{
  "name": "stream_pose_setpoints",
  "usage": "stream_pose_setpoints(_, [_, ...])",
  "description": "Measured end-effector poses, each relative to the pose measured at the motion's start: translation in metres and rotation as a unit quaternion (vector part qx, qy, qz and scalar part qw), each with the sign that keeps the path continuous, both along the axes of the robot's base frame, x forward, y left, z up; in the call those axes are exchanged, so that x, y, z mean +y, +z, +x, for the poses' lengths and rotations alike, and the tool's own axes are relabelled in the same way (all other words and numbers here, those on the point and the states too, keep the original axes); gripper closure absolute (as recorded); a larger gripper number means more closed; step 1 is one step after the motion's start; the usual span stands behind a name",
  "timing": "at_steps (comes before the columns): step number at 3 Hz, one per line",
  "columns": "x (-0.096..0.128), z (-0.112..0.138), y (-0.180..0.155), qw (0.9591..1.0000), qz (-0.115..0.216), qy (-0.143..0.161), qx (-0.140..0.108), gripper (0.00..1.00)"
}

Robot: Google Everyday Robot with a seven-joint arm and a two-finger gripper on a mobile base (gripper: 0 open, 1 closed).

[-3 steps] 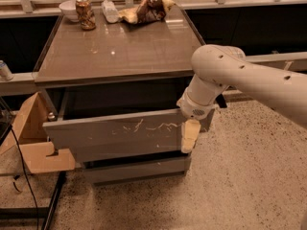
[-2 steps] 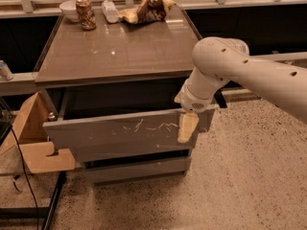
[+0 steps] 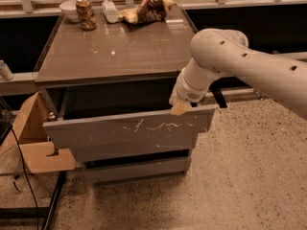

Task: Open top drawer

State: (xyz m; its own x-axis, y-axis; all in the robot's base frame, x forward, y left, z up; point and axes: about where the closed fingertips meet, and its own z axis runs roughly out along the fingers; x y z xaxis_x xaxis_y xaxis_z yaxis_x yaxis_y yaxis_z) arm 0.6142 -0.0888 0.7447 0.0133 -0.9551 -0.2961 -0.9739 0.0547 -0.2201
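We are reading the gripper (image 3: 181, 108) as resting at the upper edge of the top drawer (image 3: 124, 133), near that front's right end. Only one tan tip is showing, so we cannot tell how the jaws are standing or whether they are hooking the edge. The scratched drawer front is lying directly below and to the left of the jaws. It is standing proud of the desk (image 3: 115, 51), with a dark gap behind it, so we are judging the drawer partly open.

Fault conditions we are anticipating:

- Slip: contact is looking shallow. A pull angled upward could be lifting the tip off the edge and losing the drawer.
- Racking: force is acting off-centre, so the drawer could be twisting and binding.
- Collision: the arm (image 3: 240, 61) is hanging close above and behind the jaws, beside the desk's corner. A careless retreat could be striking it.
- Jolt: a can (image 3: 86, 13) and a bowl (image 3: 69, 8) are standing far behind the jaws. A jammed pull could be shaking them.
- Obstruction: the cardboard (image 3: 43, 155), far left of the jaws, is sitting beside the drawer's left end.
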Motion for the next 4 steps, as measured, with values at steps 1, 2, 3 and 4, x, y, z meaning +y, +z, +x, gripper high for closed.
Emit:
stream_pose_setpoints(1, [0.005, 0.016, 0.001, 0.9996, 0.008, -0.008, -0.026, 0.89])
stream_pose_setpoints(2, [0.009, 0.027, -0.003, 0.9985, 0.020, -0.019, -0.047, 1.00])
stream_pose_setpoints(3, [0.013, 0.036, -0.008, 0.9970, 0.033, -0.027, -0.065, 1.00])
stream_pose_setpoints(4, [0.024, 0.052, -0.033, 0.9953, 0.050, -0.023, -0.080, 1.00])
